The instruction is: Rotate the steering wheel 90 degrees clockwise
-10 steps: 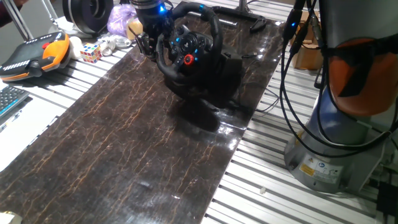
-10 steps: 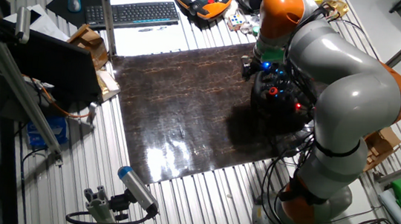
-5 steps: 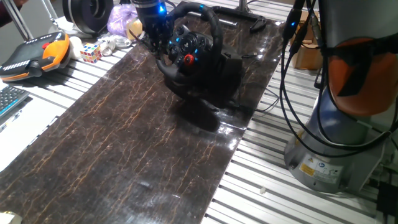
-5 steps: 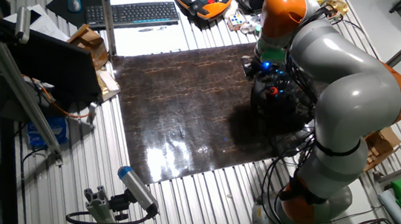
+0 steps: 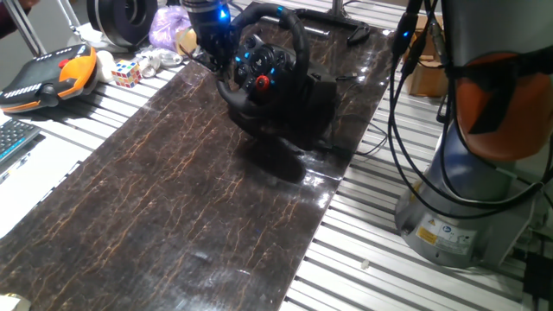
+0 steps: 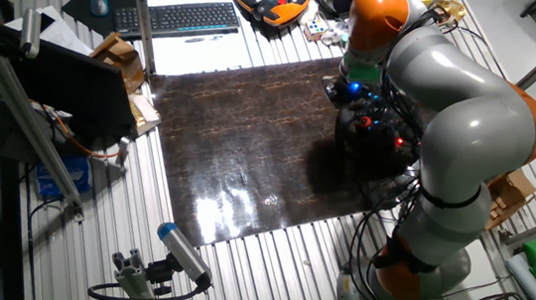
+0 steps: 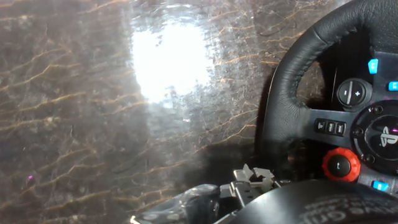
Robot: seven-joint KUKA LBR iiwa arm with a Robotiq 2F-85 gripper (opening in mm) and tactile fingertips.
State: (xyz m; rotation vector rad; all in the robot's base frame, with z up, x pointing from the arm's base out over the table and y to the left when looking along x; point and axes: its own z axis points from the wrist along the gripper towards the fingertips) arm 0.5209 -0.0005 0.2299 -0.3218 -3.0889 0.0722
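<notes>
Steering wheel (image 5: 263, 62) stands on its bulky black base at the far end of the dark marbled desk (image 5: 173, 199), close to the robot's pedestal. The pincer (image 5: 214, 53) hangs at the wheel's left rim as seen from the front, right against the leather, but its fingers are merely beside the rim, not around it, and whether they are closed cannot be told; the hand view shows only the rim (image 7: 292, 93), the hub and a bit of finger hardware at the bottom edge. To do the turn well, I judge the arm should hold the rim firmly and travel along an arc centred on the hub, letting the wrist follow so the rim is not pulled sideways off its base. The wheel's face tilts up and toward the open desk; being round, it has no long axis, only the turning axis through the hub.
</notes>
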